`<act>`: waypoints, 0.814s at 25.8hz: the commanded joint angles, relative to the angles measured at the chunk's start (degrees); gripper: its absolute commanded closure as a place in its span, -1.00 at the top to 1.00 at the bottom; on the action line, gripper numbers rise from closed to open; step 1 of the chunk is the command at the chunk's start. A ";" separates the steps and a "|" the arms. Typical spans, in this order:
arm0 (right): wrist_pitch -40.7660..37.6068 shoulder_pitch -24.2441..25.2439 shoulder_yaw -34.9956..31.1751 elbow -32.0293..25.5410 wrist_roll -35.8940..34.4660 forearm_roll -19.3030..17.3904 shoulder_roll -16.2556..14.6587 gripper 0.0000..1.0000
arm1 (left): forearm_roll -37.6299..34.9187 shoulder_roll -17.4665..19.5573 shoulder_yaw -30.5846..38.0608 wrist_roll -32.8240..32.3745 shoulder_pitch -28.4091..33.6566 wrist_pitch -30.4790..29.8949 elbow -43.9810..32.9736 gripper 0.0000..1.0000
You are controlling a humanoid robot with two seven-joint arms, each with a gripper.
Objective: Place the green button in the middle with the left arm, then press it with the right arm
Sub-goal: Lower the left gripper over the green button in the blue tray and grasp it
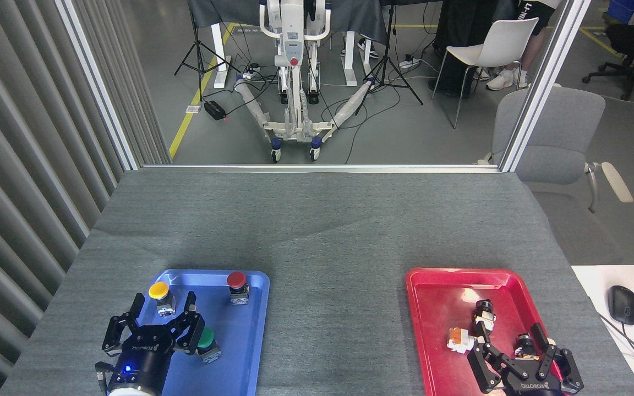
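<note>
The green button point(206, 339), dark-green cap on a small grey base, stands in the near half of the blue tray point(261, 313). My left gripper point(158, 325) hovers over the tray just left of it, open, fingers point(191, 303) spread; one finger overlaps the cap's left edge and nothing is held. My right gripper point(518, 353) is open low over the near part of the red tray point(432, 308), holding nothing. The middle point(334, 308), bare grey cloth between the trays, has nothing on it.
A yellow button point(159, 292) and a red button point(236, 281) stand at the blue tray's far end. Small connector parts point(481, 318) lie in the red tray. A white side table with a mouse point(623, 304) adjoins on the right. Grey slatted wall on the left.
</note>
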 commanded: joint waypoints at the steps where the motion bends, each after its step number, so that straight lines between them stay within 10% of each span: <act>1: 0.12 0.05 0.07 0.09 -0.87 0.08 0.12 0.99 | 0.09 0.20 0.00 0.17 -0.26 -0.43 0.18 1.00; 21: -0.41 0.31 -0.01 0.88 -1.14 0.43 0.91 0.99 | -0.17 0.29 -0.26 1.67 0.36 -1.66 0.88 1.00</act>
